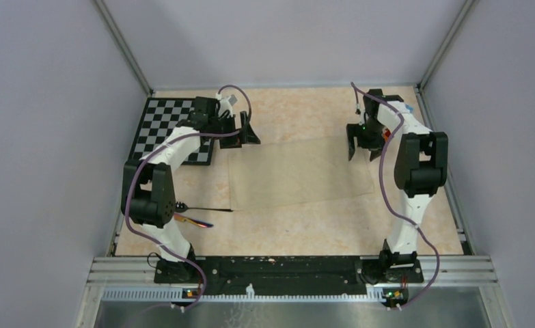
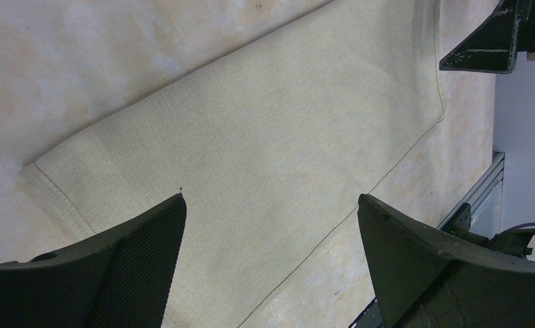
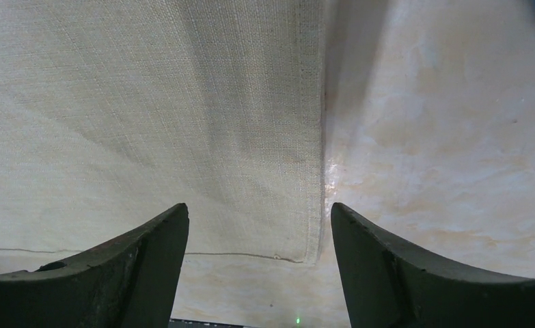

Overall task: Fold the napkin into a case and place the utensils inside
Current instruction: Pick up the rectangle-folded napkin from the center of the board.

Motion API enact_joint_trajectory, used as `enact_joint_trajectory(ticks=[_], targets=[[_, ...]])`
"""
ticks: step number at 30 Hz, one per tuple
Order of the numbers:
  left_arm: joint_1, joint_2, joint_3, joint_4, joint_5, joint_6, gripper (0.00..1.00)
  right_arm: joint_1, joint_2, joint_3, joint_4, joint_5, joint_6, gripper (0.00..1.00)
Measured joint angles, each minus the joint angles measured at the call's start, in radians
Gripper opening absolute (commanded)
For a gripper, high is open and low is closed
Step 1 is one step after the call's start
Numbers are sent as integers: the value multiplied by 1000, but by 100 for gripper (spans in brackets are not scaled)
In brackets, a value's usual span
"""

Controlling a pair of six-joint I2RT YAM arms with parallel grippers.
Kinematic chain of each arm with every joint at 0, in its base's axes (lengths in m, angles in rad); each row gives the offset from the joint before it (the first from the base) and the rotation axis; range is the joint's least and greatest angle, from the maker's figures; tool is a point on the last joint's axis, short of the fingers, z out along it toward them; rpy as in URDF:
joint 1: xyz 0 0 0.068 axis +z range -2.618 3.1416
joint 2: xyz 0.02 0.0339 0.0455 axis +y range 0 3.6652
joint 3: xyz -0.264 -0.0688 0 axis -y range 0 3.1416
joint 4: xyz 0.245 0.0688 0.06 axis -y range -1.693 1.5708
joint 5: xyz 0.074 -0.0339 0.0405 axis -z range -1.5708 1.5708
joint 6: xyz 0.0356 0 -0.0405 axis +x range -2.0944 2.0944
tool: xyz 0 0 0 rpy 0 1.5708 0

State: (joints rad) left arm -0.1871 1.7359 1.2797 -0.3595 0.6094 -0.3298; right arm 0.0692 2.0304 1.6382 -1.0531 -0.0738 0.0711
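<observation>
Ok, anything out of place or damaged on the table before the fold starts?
Nothing spilled or damaged. The napkin lies flat but slightly askew to the table edges, its right side further back. The utensils sit off its near left corner, partly hidden under the left arm.

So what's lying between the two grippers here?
Only the napkin, lying flat, spans the stretch between the left gripper and the right gripper; the top view shows it best.
</observation>
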Motion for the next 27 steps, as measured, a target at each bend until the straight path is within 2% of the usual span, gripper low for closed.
enact_joint_trajectory(ticks=[18, 24, 27], targets=[[-3, 0, 0, -8, 6, 11, 99, 0, 32, -69, 90, 8, 0, 72], [-3, -2, -1, -9, 8, 11, 99, 7, 3, -155, 159, 48, 11, 61], [-3, -10, -2, -9, 7, 11, 99, 28, -41, -227, 227, 102, 30, 49]])
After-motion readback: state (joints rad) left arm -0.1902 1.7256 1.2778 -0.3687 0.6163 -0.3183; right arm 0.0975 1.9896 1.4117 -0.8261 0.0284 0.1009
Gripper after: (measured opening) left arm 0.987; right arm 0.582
